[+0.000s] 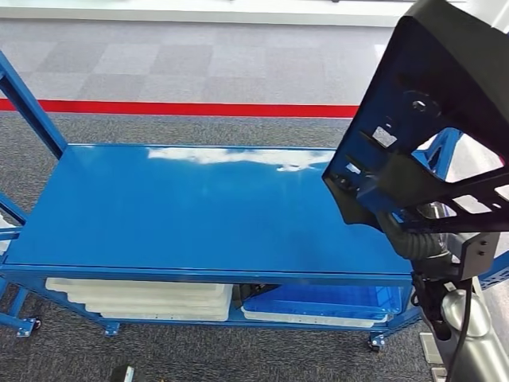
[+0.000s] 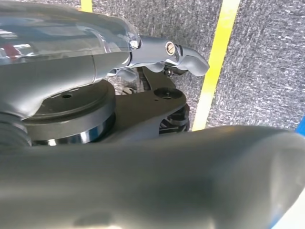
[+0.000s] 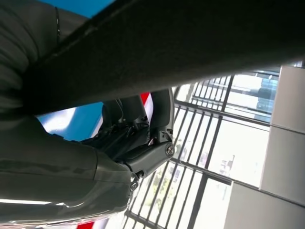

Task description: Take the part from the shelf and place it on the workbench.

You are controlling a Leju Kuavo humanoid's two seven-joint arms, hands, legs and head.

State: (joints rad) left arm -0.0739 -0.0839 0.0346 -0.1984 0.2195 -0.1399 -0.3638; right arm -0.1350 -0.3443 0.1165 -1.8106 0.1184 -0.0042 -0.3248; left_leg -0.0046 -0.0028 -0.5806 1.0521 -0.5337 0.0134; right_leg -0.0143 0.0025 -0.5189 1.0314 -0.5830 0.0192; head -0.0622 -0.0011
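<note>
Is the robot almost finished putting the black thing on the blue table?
Partly. Picking up looks done: the right hand holds the black part in the air, above the right end of the blue workbench. Setting it down is left; the part is not on the top yet.

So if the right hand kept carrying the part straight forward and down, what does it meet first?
Most likely the blue workbench top: the black part, held by the right hand, hangs over its right end. Nothing shows between them, though depth is hard to judge.

grey carpet floor (image 1: 180,72) | red floor line (image 1: 180,108) | yellow floor line (image 2: 216,62) | barred window (image 3: 216,157)
</note>
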